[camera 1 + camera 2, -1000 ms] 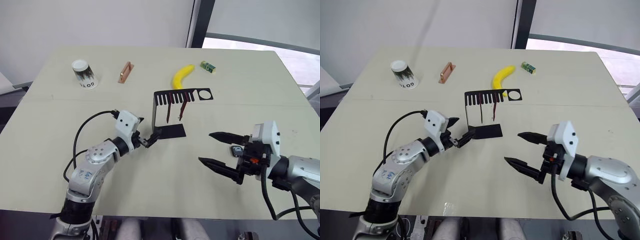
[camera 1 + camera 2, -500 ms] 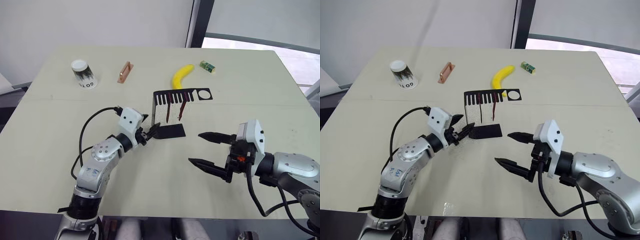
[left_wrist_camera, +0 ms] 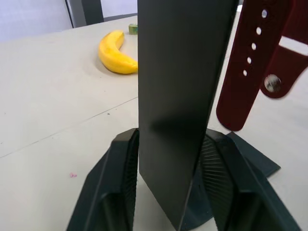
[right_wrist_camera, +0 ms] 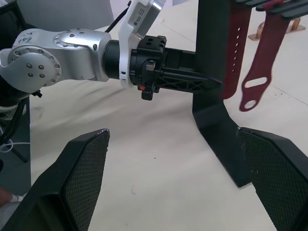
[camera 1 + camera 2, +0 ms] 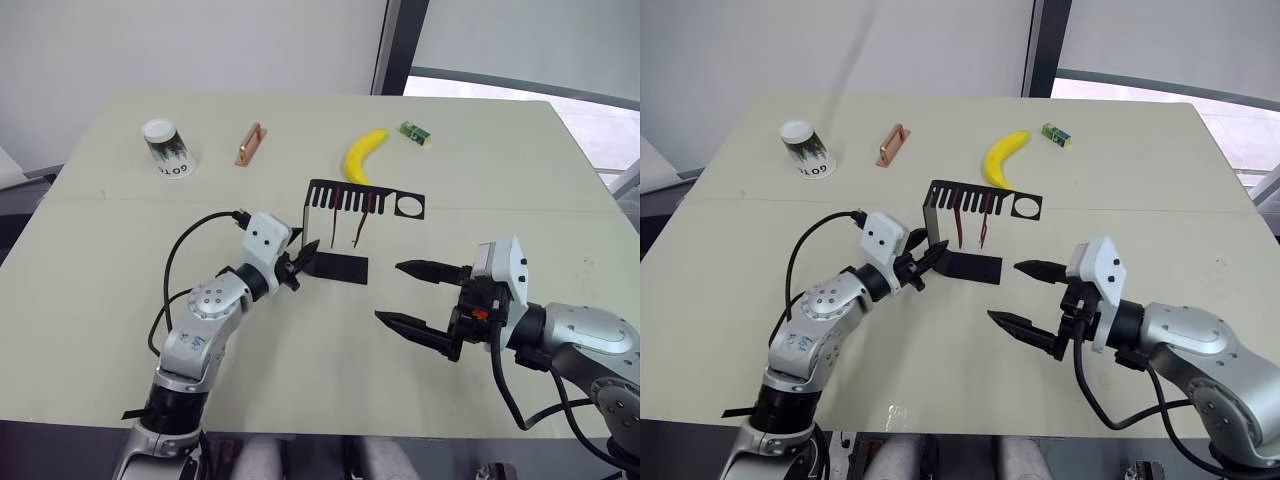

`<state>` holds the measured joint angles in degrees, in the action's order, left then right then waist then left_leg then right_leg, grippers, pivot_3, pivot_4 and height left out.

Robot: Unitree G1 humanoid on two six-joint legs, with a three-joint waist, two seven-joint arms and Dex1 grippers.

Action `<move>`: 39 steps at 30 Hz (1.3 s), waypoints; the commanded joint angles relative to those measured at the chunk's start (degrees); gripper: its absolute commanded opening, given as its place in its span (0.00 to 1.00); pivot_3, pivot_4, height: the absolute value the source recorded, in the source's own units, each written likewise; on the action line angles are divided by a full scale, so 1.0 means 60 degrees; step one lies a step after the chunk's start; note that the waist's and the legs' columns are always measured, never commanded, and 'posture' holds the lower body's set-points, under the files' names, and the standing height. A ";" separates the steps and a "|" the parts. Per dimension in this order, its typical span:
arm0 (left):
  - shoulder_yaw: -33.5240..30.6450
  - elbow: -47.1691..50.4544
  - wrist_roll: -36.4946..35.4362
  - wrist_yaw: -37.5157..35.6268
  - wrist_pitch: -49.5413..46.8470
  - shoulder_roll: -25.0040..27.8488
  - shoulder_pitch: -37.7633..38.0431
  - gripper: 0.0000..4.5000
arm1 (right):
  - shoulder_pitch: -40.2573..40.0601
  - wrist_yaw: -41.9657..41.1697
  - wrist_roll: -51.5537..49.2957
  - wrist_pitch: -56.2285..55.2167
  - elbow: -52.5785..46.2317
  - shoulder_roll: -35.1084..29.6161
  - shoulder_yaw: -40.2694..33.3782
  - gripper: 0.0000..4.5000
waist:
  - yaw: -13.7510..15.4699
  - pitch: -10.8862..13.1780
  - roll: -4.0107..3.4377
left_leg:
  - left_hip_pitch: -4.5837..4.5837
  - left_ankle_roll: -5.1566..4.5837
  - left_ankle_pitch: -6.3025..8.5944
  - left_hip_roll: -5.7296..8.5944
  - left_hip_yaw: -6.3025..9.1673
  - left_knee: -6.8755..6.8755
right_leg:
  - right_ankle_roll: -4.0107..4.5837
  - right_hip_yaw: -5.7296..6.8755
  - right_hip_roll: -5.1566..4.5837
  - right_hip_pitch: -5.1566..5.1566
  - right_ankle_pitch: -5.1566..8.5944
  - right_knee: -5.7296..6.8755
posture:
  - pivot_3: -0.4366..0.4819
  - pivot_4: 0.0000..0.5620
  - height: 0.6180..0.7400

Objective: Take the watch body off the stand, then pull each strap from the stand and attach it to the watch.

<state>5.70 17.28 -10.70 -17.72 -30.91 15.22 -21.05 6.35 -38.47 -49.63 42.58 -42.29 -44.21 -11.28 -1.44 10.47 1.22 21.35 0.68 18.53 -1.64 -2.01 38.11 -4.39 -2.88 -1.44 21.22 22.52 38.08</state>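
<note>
Both left fingers [image 3: 122, 183] clamping stand upright [image 3: 180, 96].

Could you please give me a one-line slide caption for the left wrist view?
Left gripper fingers straddle the stand upright, with two maroon straps hanging beside it.

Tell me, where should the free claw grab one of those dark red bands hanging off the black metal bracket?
Probably the lower free end of a dark red strap. Both hang straight down from the comb-slotted top arm of the thin black sheet-metal stand, tails clear of its foot. The open right gripper could come from its own side, fingers pinching the flat faces, while the left gripper steadies the upright.
</note>
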 commanded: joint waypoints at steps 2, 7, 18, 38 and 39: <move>0.0018 0.0064 0.0088 0.0024 0.0139 -0.0148 -0.0179 0.43 | 0.0022 0.0177 -0.0103 -0.0120 -0.0164 0.0019 -0.0158 1.00 | 0.0000 0.0000 0.0000 | 0.0000 0.0000 0.0000 0.0000 0.0000 0.0000 | 0.0000 0.0000 0.0000 0.0000 0.0000 0.0000 | 0.48 0.27 1.00; 0.0021 -0.0151 0.0169 0.0090 0.0252 -0.0310 -0.0290 0.43 | 0.0028 0.0157 0.0007 -0.0168 -0.0103 -0.0014 -0.0144 1.00 | 0.0003 0.0000 0.0000 | 0.0001 0.0000 0.0000 0.0000 0.0000 0.0002 | 0.0000 0.0000 0.0000 0.0000 0.0000 0.0002 | 0.48 0.27 1.00; -0.0018 -0.0443 0.0261 0.0124 0.0644 -0.0551 -0.0271 0.37 | 0.0067 0.0108 0.0089 -0.0178 -0.0021 -0.0035 -0.0113 1.00 | 0.0006 0.0000 0.0000 | 0.0003 0.0000 0.0000 0.0000 0.0000 0.0004 | 0.0000 0.0000 0.0000 0.0002 0.0000 0.0002 | 0.48 0.27 1.00; 0.0131 -0.0224 0.0532 0.0392 0.0679 -0.0808 -0.0372 0.01 | 0.0292 0.0471 0.0653 -0.0185 -0.0140 0.0170 0.0324 1.00 | 0.0002 0.0000 0.0001 | 0.0016 0.0001 0.0000 0.0000 -0.0002 0.0007 | 0.0000 0.0000 0.0000 0.0022 0.0000 0.0018 | 0.48 0.27 1.00; 0.0131 -0.0147 0.0513 0.0487 0.0575 -0.0912 -0.0373 0.01 | 0.0350 0.0707 0.0721 -0.0148 -0.0167 0.0299 0.0383 1.00 | 0.0001 0.0000 0.0001 | 0.0016 0.0001 0.0000 0.0000 -0.0002 0.0007 | 0.0000 0.0000 0.0000 0.0023 0.0000 0.0018 | 0.48 0.27 1.00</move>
<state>5.87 12.47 -7.83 -17.04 -26.70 11.97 -22.15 6.41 -38.12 -46.65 42.50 -41.86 -44.23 -9.90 -1.43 10.47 1.22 21.45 0.69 18.53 -1.64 -2.02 38.15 -4.39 -2.88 -1.44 21.36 22.52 38.20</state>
